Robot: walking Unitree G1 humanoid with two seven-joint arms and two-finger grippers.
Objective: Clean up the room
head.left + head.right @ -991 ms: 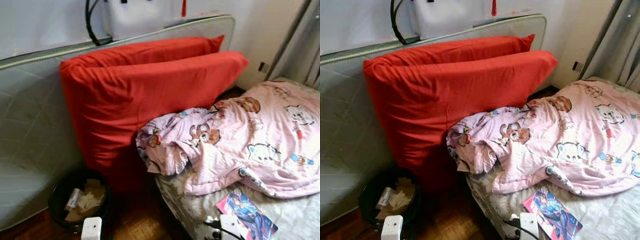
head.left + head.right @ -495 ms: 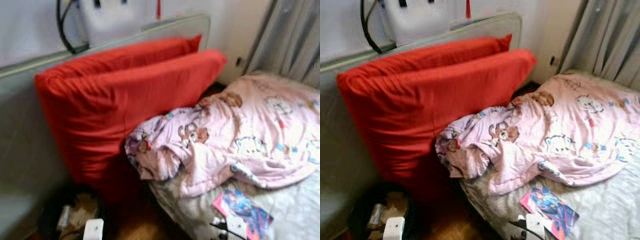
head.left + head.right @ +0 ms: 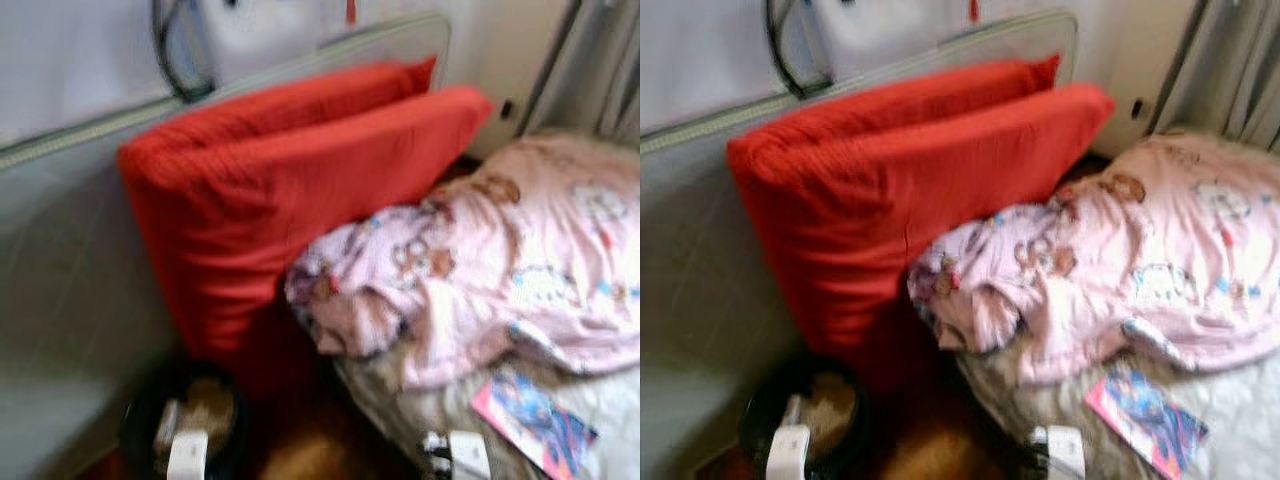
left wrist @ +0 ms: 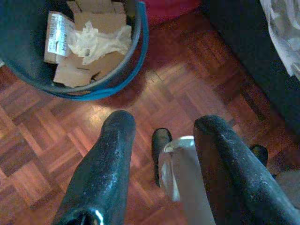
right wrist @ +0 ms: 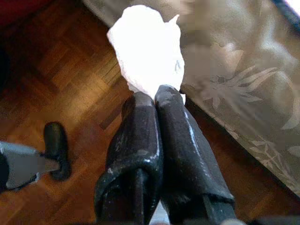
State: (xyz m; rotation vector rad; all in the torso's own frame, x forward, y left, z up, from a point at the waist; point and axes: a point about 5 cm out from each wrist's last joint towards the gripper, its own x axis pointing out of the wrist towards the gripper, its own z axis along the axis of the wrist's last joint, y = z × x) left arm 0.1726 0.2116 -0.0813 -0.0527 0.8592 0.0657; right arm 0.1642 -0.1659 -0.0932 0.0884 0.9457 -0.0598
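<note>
Since the earlier frame the whole view has shifted sideways and blurred, so the camera moved, while the red cushions point(image 3: 300, 190), the pink blanket point(image 3: 510, 260) and the bin point(image 4: 70, 47) lie as before. Right tool point(image 5: 157, 96) is closed on a crumpled white tissue point(image 5: 147, 47) above the wooden floor point(image 5: 61, 75) beside the bed point(image 5: 243, 75); left tool point(image 4: 161, 126) is open and empty near the bin. I judge the cleaning is early: the tissue is not yet in the bin, and a magazine point(image 3: 535, 425) waits on the bed.

We count two red pillows point(image 3: 300, 200), one pink cartoon-print quilt point(image 3: 500, 270), one comic book point(image 3: 535, 425), one black wastebasket point(image 4: 56, 47) holding cardboard scraps and crumpled paper, one upright mattress point(image 3: 60, 300), and one white tissue point(image 5: 147, 49).
</note>
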